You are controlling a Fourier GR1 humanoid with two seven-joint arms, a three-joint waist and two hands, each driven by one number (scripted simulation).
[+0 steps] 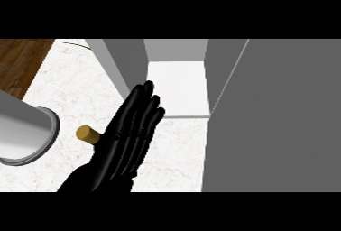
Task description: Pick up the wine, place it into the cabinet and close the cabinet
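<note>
Peeking out beside the left robot hand [123,140]: the wine [85,133].

- There is a single view, taken from the robot's head and facing steeply down onto the surface [73,90].
- It sits close: a robot hand [130,135] fills the centre and the cabinet [177,90] the right.

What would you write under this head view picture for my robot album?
Left hand, fingers straight, beside the wine's gold top on the counter, before the open cabinet.
</note>
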